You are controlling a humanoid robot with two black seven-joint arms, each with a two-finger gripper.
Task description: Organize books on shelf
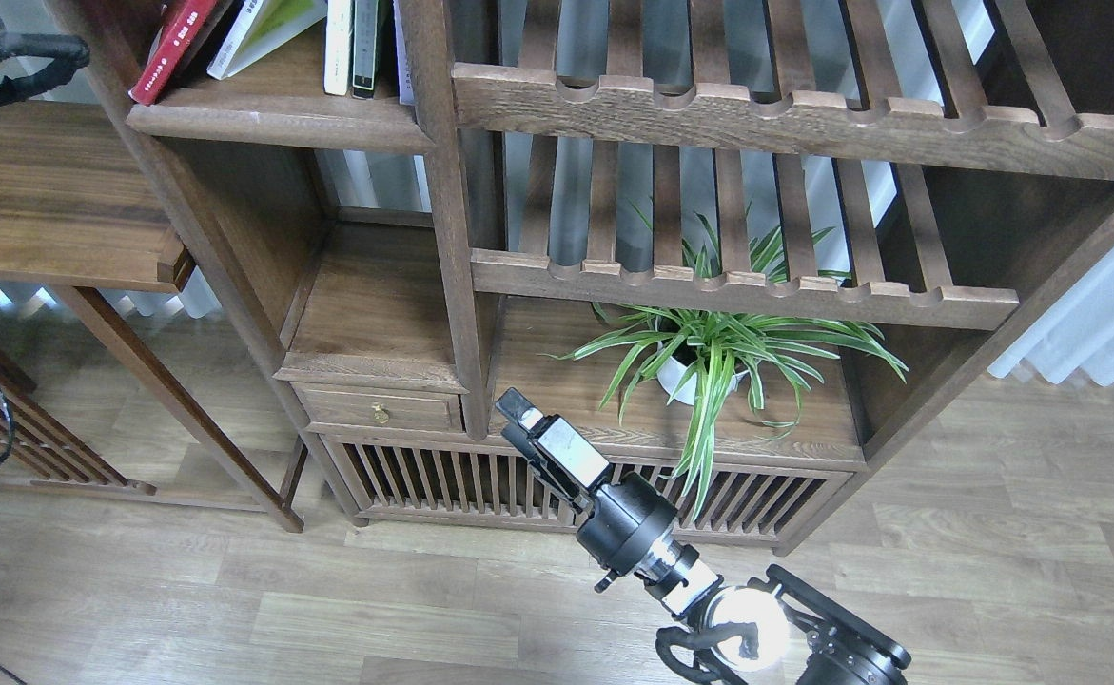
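1 arm rises from below the plant (709,366), its right pincer (516,409) pointing up-left toward the shelf (281,119); whether the jaws are apart is unclear.

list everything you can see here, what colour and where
red book: 1, red with white lettering, leaning at the left end of the shelf
yellow-green book: 1, white and yellow-green, leaning beside the red one
upright books: a few, white and dark, at the right end of the shelf
shelf: 1, dark brown plank, top left of the bookcase
slatted racks: 2, brown, upper right
plant: 1, green leaves in a white pot, under the lower rack
drawer: 1, brown with a brass knob, lower left
side table: 1, brown, far left
floor: grey-brown planks
right pincer: black, low centre, fingers indistinct
left arm: black, top-left edge, pincer unseen
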